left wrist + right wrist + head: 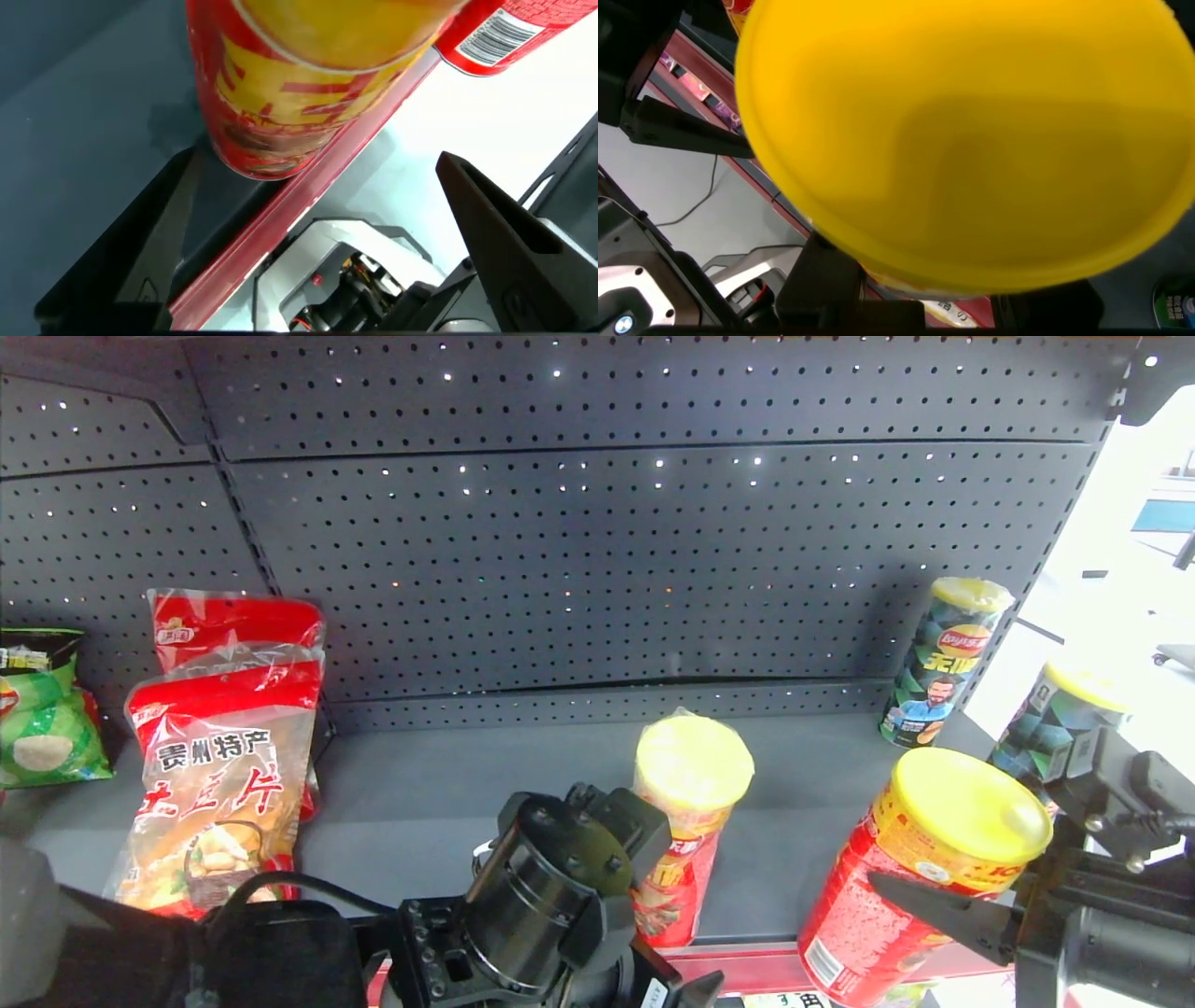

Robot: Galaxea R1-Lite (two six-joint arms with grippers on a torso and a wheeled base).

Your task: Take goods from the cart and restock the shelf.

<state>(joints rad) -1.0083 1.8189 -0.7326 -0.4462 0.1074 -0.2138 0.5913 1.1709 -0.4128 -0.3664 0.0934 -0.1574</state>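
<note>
Right fingers (934, 907) are clamping the held can (896, 887) by its side, keeping it just in front of the shelf's edge, with its base showing below the red price strip (747, 963). The left fingers (505, 238) are standing wide apart and gripping nothing. The standing can (686, 840) is sitting upright on the shelf just beyond them, near the front edge.

The shelf (448, 793) is showing a dark grey deck, with a dark pegboard wall (579, 569) rising behind it. At the left, two red snack bags (219, 775) are leaning one behind the other, and a green bag (42, 728) is sitting farther left. At the right end a green can (943, 663) is standing by the wall. A second green can (1064, 719) is showing past the shelf's end post, where bright daylight is coming in.

Both red cans are carrying yellow plastic lids and red-and-yellow printed sides.

The left wrist view is showing the standing can's base (271, 140) resting on the deck just inside the red strip, a barcode (495, 33) on the held can, and pale floor (486, 121) below. The right wrist view is looking down on the held can's lid (971, 140), with a cable (691, 210) lying on the floor.
</note>
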